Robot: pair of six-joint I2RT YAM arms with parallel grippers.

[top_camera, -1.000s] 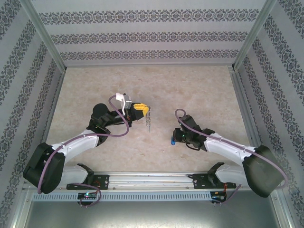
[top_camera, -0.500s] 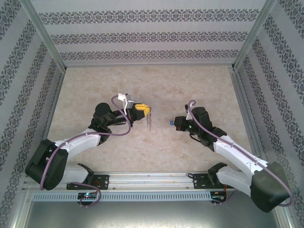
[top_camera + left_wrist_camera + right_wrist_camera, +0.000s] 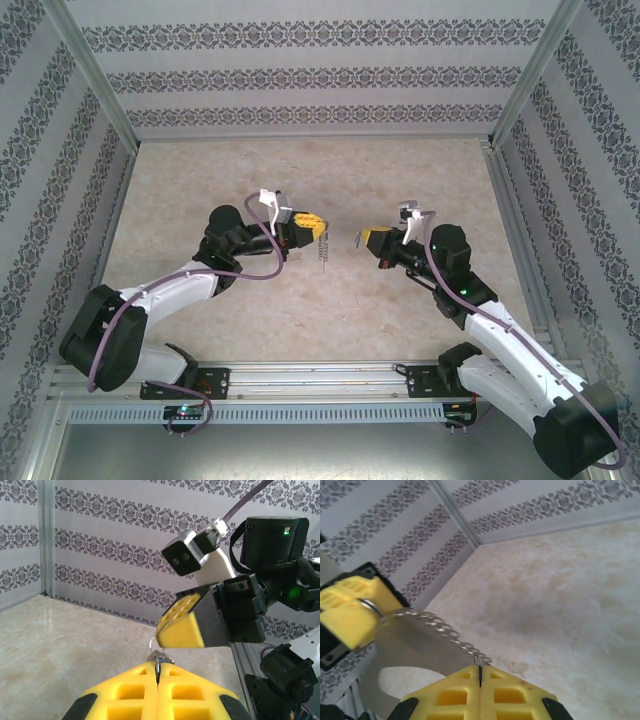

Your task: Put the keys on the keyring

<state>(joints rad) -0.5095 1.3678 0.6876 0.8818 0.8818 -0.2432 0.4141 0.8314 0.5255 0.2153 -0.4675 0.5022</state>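
My left gripper (image 3: pixel 316 231) is shut on the keyring (image 3: pixel 322 252), a thin grey wiry loop that hangs below its yellow fingertips above the table's middle. In the left wrist view the shut gripper (image 3: pixel 158 672) pinches the metal loop (image 3: pixel 160 658). Facing it from the right, my right gripper (image 3: pixel 366 240) is shut on the key (image 3: pixel 357 240). Its silver tip pokes toward the left; its blue part shows outside the pads. In the right wrist view the keyring's toothed edge (image 3: pixel 435 627) runs from the left fingers (image 3: pixel 342 615) to my right gripper (image 3: pixel 480 672). Contact cannot be told.
The marbled table (image 3: pixel 300 170) is enclosed by patterned walls with aluminium posts at the back corners (image 3: pixel 490 145). A metal rail (image 3: pixel 320 378) with both arm bases runs along the near edge. Both arms reach inward over the table's middle.
The right arm has risen and swung up, turning its wrist so the key now points at the left gripper. The left gripper has edged slightly right with the keyring.
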